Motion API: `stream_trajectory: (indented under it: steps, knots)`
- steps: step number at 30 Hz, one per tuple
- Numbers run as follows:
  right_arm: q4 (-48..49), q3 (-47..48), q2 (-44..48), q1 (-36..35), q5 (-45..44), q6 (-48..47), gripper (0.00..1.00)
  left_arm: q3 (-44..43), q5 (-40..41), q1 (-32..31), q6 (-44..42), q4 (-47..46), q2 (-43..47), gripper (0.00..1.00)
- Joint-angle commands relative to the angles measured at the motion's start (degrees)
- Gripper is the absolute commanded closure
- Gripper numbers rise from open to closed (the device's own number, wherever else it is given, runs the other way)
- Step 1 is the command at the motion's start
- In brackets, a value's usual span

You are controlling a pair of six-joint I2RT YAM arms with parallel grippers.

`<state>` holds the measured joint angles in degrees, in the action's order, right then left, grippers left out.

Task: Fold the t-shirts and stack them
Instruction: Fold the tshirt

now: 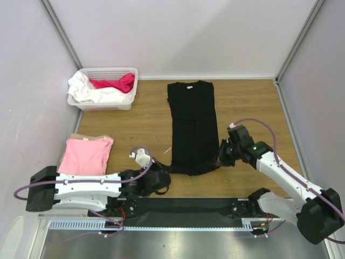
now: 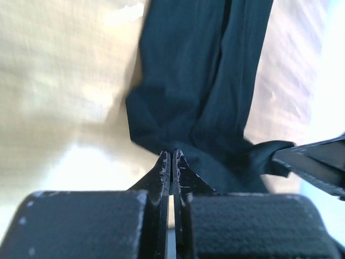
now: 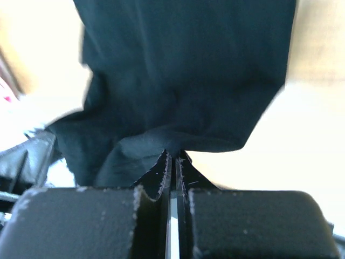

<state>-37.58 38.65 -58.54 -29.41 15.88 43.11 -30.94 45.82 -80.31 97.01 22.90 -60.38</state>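
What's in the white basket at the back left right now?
A crumpled white cloth and a red garment fill the basket; anything beneath them is covered.

Top cam overhead; wrist cams close, prob. sharing black t-shirt (image 2: 210, 81).

Plain black t-shirt (image 1: 191, 127), centre of frame; dark blue-black in wrist views. Plain light pink t-shirt (image 1: 86, 155), lower left. Upper left: white basket (image 1: 108, 70), lattice wall; white cloth (image 1: 86, 93) and crimson cloth (image 1: 117, 83) inside. Warm brown wood-grain desk (image 1: 140, 121). Black, scuffed pale: left gripper (image 2: 171, 156), right gripper (image 3: 173, 157). White arms (image 1: 86, 186), black joints; purple cables (image 1: 253, 121). Pale grey walls (image 1: 188, 32).
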Motion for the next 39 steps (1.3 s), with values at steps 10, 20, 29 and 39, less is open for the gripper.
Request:
stream_trajectory:
  steps: [10,20,29,39]
  knots:
    - [12.9,13.6,-10.6,12.9,3.2,-8.9,1.0,-8.0,-3.1,17.6,-26.9,-15.2,-5.8,1.0]
    - [20.8,17.6,-21.5,17.4,7.5,-8.9,1.0,-19.2,-10.6,26.7,-36.8,-19.5,-18.1,1.0]
    - [24.8,21.5,-28.7,20.6,9.4,-9.8,1.0,-23.6,-14.0,32.6,-39.2,-22.2,-26.0,1.0]
    - [26.9,25.4,-37.6,21.4,10.9,-10.0,1.0,-26.5,-15.5,35.7,-39.6,-22.3,-31.4,1.0]
